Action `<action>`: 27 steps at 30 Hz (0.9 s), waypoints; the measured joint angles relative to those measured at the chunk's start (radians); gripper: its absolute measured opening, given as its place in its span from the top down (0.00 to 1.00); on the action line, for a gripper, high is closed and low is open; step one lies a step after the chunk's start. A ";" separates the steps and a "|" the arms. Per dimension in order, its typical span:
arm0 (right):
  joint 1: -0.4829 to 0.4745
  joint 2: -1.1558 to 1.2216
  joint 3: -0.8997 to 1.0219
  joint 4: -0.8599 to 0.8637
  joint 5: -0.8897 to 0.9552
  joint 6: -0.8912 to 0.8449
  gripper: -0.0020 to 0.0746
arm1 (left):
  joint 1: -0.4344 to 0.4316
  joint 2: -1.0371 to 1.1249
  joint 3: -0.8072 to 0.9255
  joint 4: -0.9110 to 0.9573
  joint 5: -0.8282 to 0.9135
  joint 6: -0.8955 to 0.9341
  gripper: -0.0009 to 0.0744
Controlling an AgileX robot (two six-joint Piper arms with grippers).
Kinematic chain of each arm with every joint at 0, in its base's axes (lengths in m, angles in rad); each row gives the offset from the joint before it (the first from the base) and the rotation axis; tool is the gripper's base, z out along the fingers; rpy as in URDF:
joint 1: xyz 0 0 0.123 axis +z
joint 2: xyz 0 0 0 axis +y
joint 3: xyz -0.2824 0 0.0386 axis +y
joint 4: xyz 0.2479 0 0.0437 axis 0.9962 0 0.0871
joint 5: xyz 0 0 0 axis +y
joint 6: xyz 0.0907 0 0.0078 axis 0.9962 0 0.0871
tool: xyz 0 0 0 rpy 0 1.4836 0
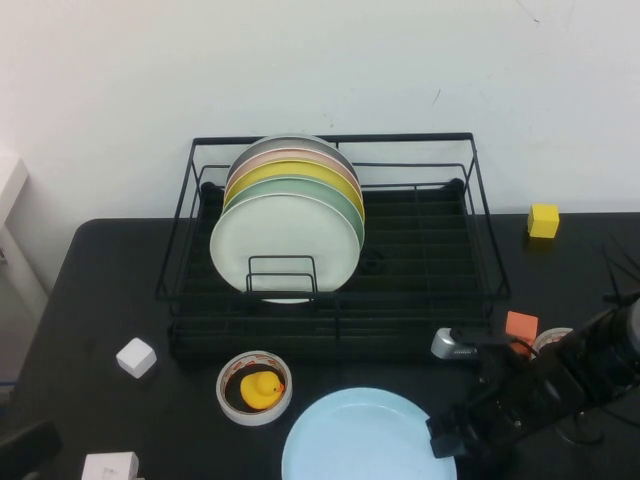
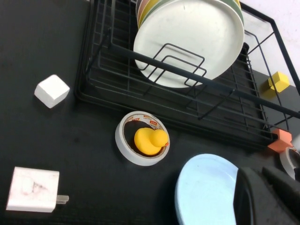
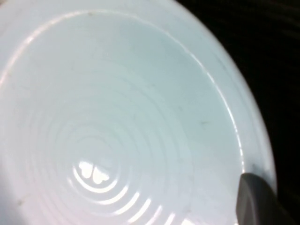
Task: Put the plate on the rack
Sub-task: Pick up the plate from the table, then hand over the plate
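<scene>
The light sky-blue plate (image 1: 365, 440) lies flat on the black table at the front, right of centre. It also shows in the left wrist view (image 2: 206, 194) and fills the right wrist view (image 3: 117, 117). My right gripper (image 1: 447, 436) is at the plate's right edge, and one grey finger (image 3: 257, 202) reaches over the rim. It stands wide of centre, but the gripper is shut, and the other finger is hidden. The black wire rack (image 1: 480, 230) stands behind, its right half bare. Of my left arm only part of the dark gripper (image 1: 22, 450) shows at the front left corner.
Several upright plates (image 1: 290, 215) fill the rack's left half, the pale mint-white one in front. A tape ring with a yellow duck (image 1: 256, 388) sits left of the blue plate. White blocks (image 1: 136, 357) lie front left. An orange block (image 1: 521, 326), another ring and a yellow cube (image 1: 543, 220) are on the right.
</scene>
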 joint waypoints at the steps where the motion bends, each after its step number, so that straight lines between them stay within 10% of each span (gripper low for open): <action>1: 0.000 -0.002 0.000 0.000 0.004 -0.006 0.96 | 0.000 0.000 0.000 0.000 0.002 0.000 0.99; 10: 0.084 -0.187 0.006 -0.002 0.067 -0.061 0.96 | 0.000 0.000 0.000 -0.092 0.049 0.091 0.96; 20: 0.224 -0.457 0.006 0.159 0.053 -0.185 0.96 | 0.000 0.000 0.061 -0.226 0.060 0.179 0.39; 27: 0.252 -0.492 0.010 0.246 0.067 -0.236 0.96 | 0.000 0.000 0.070 -0.249 0.039 0.179 0.32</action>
